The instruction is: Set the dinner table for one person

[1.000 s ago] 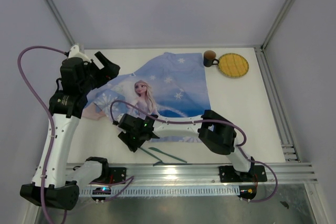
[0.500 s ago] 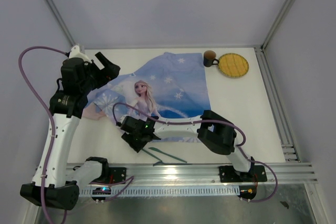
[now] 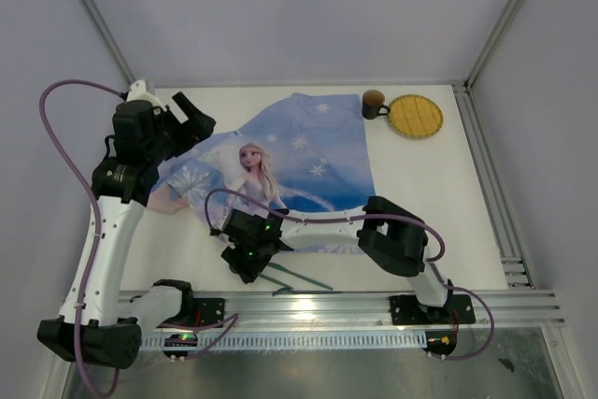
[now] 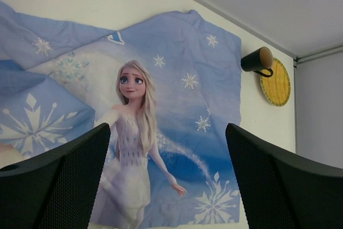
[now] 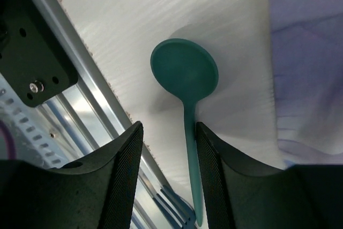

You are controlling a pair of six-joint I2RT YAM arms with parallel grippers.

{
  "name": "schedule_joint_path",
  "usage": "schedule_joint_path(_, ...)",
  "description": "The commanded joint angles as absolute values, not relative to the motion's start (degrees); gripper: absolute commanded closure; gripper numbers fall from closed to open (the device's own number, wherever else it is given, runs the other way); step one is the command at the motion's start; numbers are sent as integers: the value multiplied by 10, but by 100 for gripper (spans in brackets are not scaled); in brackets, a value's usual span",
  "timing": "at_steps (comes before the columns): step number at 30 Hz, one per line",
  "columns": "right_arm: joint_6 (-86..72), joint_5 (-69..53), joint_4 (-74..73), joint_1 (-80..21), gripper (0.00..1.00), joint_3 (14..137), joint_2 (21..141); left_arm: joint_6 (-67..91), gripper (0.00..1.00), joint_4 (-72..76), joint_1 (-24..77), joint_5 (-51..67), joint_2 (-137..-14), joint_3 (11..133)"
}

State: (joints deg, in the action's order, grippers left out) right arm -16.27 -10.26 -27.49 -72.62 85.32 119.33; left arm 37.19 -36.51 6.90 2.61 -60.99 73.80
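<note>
A teal spoon [image 5: 185, 71] lies on the white dinner table [image 3: 420, 212] close to its near rail, bowl pointing to the left. My right gripper [image 5: 169, 178] hangs just above it, open, with the handle running between the fingers right beside the right one [image 5: 222, 181]. The tines of a blue fork [image 5: 179, 210] show beneath the handle. From above, this gripper [image 3: 245, 263] sits at the left end of the cutlery [image 3: 301, 277]. My left gripper [image 3: 192, 117] is wide open and holds nothing, high over the blue printed cloth [image 3: 290, 161] at the far left.
A dark mug [image 3: 374, 103] and a round yellow woven mat [image 3: 415, 116] stand at the far right of the table, beyond the cloth's corner. The cloth [image 4: 177, 79] lies rumpled across the middle. A silver rail [image 5: 80, 95] borders the near edge, next to the spoon.
My right gripper has moved toward the near rail and now sits over the cutlery's left end. The left arm has barely shifted.
</note>
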Motion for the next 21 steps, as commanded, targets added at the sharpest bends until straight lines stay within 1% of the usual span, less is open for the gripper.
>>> schedule_joint_path(1,-145,-160,-309,-729,52,817,1169,367,9,-354,69,25,-615,759)
schedule_joint_path(5,-147,-179,-302,-728,52,778,1147,367,9,-351,69,25,-620,759)
schedule_joint_path(10,-144,-212,-302,-729,51,778,1146,367,9,-348,69,24,-621,755)
schedule_joint_path(17,-147,-126,-287,-728,51,813,1136,357,9,-323,69,4,-633,715)
schedule_joint_path(21,-146,-77,-276,-729,52,818,1101,338,9,-324,69,-70,-673,712)
